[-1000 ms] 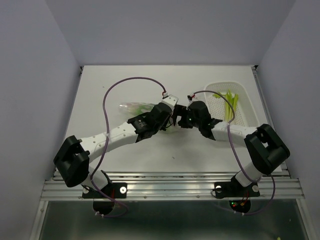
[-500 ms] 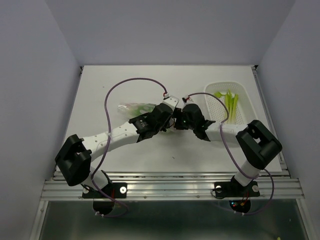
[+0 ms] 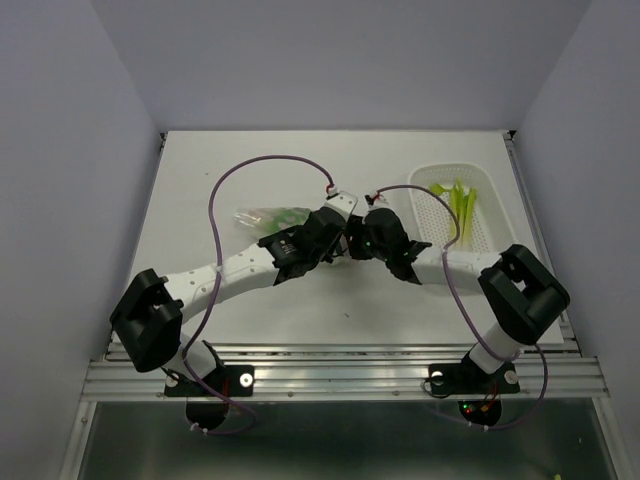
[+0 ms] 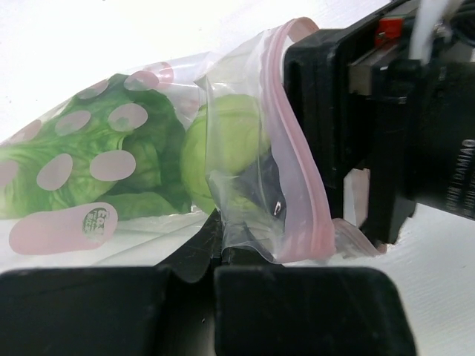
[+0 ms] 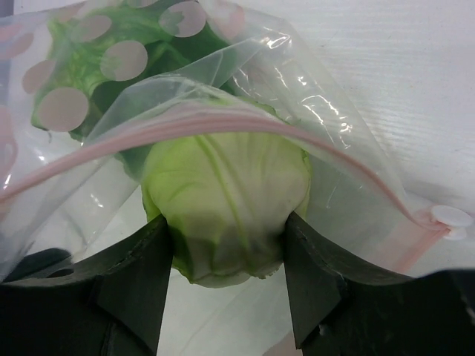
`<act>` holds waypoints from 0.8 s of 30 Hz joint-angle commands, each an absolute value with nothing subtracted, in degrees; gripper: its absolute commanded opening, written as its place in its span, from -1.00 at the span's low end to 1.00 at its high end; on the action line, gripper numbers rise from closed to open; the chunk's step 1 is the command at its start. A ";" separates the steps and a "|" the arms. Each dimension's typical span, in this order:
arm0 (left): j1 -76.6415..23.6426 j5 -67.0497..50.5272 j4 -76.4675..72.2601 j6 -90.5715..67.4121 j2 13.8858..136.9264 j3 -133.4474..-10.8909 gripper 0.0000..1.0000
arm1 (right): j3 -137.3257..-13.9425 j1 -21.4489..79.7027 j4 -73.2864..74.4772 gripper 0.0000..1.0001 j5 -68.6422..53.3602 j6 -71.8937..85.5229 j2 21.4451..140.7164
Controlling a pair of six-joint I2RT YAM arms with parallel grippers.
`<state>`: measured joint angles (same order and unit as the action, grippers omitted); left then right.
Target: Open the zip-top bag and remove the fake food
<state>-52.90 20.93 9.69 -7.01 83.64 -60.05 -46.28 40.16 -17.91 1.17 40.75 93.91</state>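
The clear zip-top bag [image 3: 265, 214] with a pink zipper strip [image 5: 223, 119] and pink dots lies mid-table, its mouth open toward the right. My left gripper [image 4: 215, 256] is shut on the bag's upper lip [image 4: 245, 237]. My right gripper [image 5: 226, 230] reaches into the mouth and is shut on the pale green lettuce ball [image 5: 226, 200], also seen in the left wrist view [image 4: 223, 141]. A dark green leaf [image 4: 82, 156] stays deeper in the bag. In the top view both grippers meet at the bag mouth [image 3: 345, 245].
A white perforated basket [image 3: 455, 215] stands at the right and holds yellow-green leafy strips [image 3: 460, 200]. Purple cables arch over both arms. The table's rails run along its left, right and near edges.
The right arm moved left toward the bag mouth over the last second. The bag shifted slightly. The left arm has hardly moved.
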 commanded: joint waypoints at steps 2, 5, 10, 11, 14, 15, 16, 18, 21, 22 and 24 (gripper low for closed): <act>-53.26 23.20 8.97 -8.26 82.88 -61.79 -1.00 | -46.58 40.61 -17.41 -0.24 3.60 40.34 86.14; -53.17 23.81 9.23 -8.61 82.97 -61.96 -1.00 | -45.88 40.61 -15.13 -0.27 4.91 40.87 82.63; -53.17 24.35 9.49 -9.23 83.32 -62.31 -1.00 | -46.84 40.61 -7.83 -0.33 7.38 40.43 78.05; -53.00 24.35 9.58 -9.23 83.32 -62.40 -1.00 | -47.11 40.61 -6.69 -0.33 7.73 40.52 77.35; -52.56 24.87 9.84 -9.75 83.50 -62.66 -1.00 | -48.25 40.61 -1.69 -0.38 8.79 39.73 75.15; -52.47 25.05 10.02 -9.93 83.58 -62.75 -1.00 | -48.60 40.61 -0.45 -0.39 8.79 39.29 74.71; -52.38 25.22 10.37 -10.28 83.67 -62.84 -1.00 | -49.56 40.61 0.43 -0.41 8.70 39.03 74.10; -52.03 25.49 10.63 -10.46 84.20 -63.28 -1.00 | -50.62 40.61 4.90 -0.42 7.39 37.45 73.65; -51.86 26.28 11.16 -10.72 84.73 -63.63 -1.00 | -51.85 40.61 8.68 -0.42 6.33 35.78 72.34; -51.86 26.28 11.16 -10.72 84.73 -63.63 -1.00 | -51.86 40.61 9.14 -0.42 6.59 35.42 71.72; -51.86 26.02 10.99 -10.72 84.38 -63.46 -1.00 | -51.86 40.61 10.71 -0.42 7.20 34.37 69.89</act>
<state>-52.25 24.05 10.35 -10.02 84.86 -61.12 -48.73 40.21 7.01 6.44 37.36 73.80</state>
